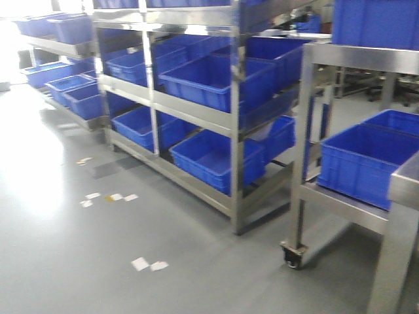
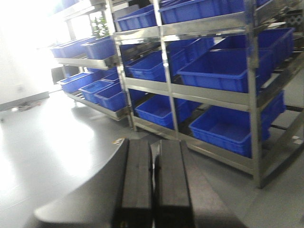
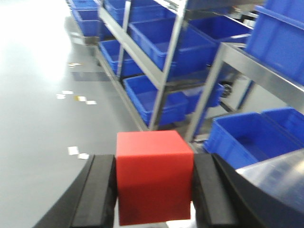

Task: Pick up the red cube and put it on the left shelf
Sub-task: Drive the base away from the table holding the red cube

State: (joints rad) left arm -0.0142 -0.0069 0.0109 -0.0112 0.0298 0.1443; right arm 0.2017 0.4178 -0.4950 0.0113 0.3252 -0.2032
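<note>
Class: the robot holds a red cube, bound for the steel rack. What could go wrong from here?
The right gripper pinches the red cube by two sides only; a jolt might loosen it. Blue crates fill the rack, so the cube may drop into one. The wheeled table stands close beside the rack; a wide swing could clip it.

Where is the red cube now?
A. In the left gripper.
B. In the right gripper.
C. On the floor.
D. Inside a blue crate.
B: the right wrist view shows the red cube clamped between the fingers of the right gripper.
</note>
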